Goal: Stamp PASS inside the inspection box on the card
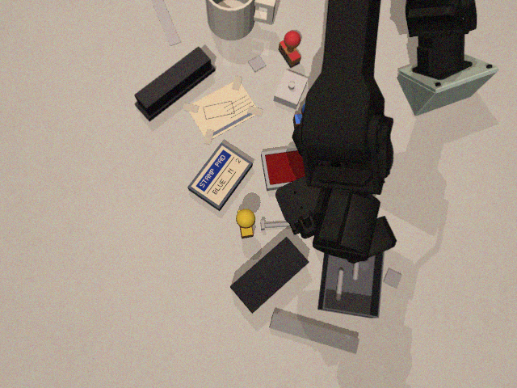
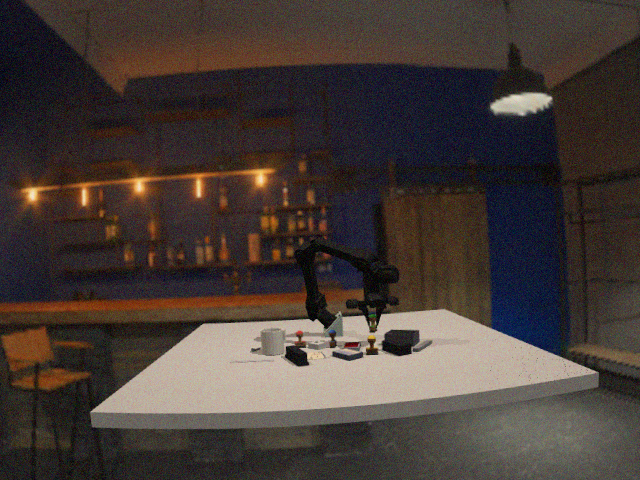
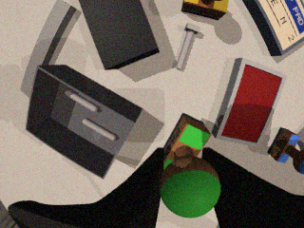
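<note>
The pincer (image 3: 190,174) grips the green stamp (image 3: 189,186) tight, up off the table; next, press it down on the red pad (image 3: 253,103)

- PASS stamp (image 3: 190,180): green round knob on a brown neck, green square base. It is held upright in the gripper (image 3: 188,185), off the bench, just beside the pad's near-left edge in the wrist view. In the exterior view it hangs above the bench, right of its middle.
- Pad (image 1: 281,166): open red ink pad in a grey frame, lying flat near the bench's middle, partly covered by the arm in the top view.
- Card (image 1: 222,109): cream sheet taped at its four corners, with an outlined box, ruled lines and a blue strip along one edge. It lies flat, further from the right edge than the pad. The box shows no print.
</note>
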